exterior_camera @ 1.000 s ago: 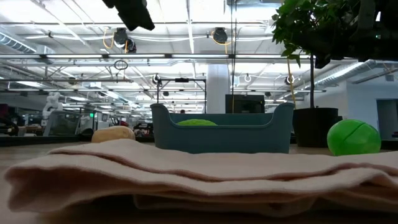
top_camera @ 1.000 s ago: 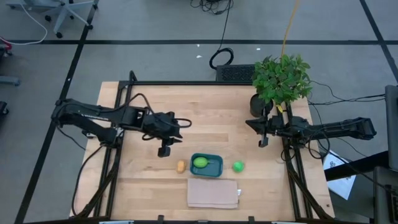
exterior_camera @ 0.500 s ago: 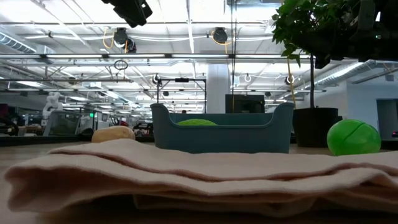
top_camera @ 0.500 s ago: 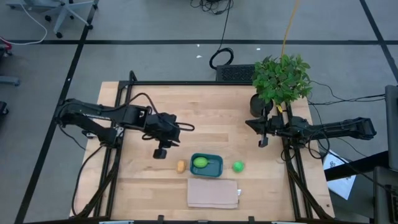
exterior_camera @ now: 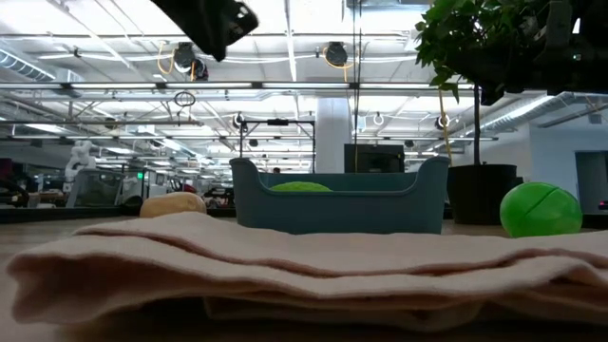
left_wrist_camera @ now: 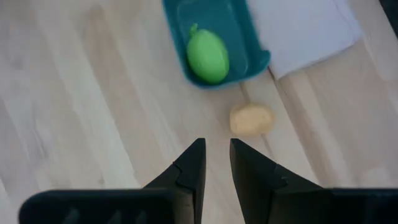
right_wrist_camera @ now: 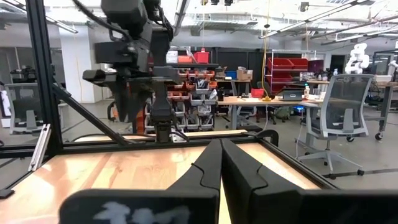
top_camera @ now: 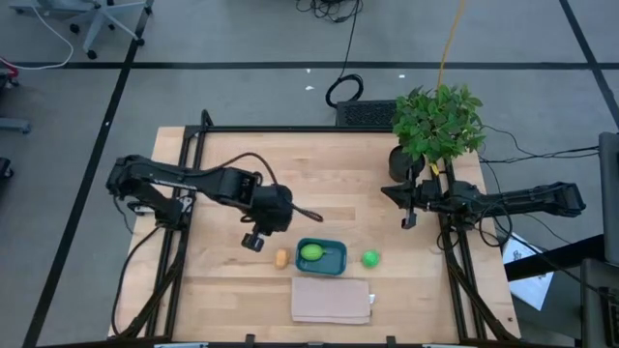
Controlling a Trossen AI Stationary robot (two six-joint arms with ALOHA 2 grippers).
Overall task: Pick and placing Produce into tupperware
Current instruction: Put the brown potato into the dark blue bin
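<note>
The teal tupperware point(top_camera: 334, 266) stands near the table's front, and the lime-green produce point(left_wrist_camera: 208, 55) lies inside it. The yellow-orange piece point(top_camera: 280, 258) rests on the wood just left of it, the bright green ball point(top_camera: 369, 258) just right of it. My left gripper point(top_camera: 253, 242) hangs above the table, left of and a little beyond the yellow-orange piece, pointing steeply down. Its fingers point(left_wrist_camera: 216, 154) stand a narrow gap apart with nothing between them. My right gripper point(top_camera: 408, 220) waits shut at the table's right side, beside the plant pot.
A folded tan cloth point(top_camera: 331, 300) lies in front of the tupperware at the near edge. A leafy potted plant point(top_camera: 437, 121) stands at the far right corner. Bare wood spreads across the table's middle and far left.
My left arm has reached toward the table's right, bringing its wrist nearer the tupperware. The gripper has tipped further down and rolled about its own axis; it now looks down on the yellow-orange piece. The produce and tupperware have not moved.
</note>
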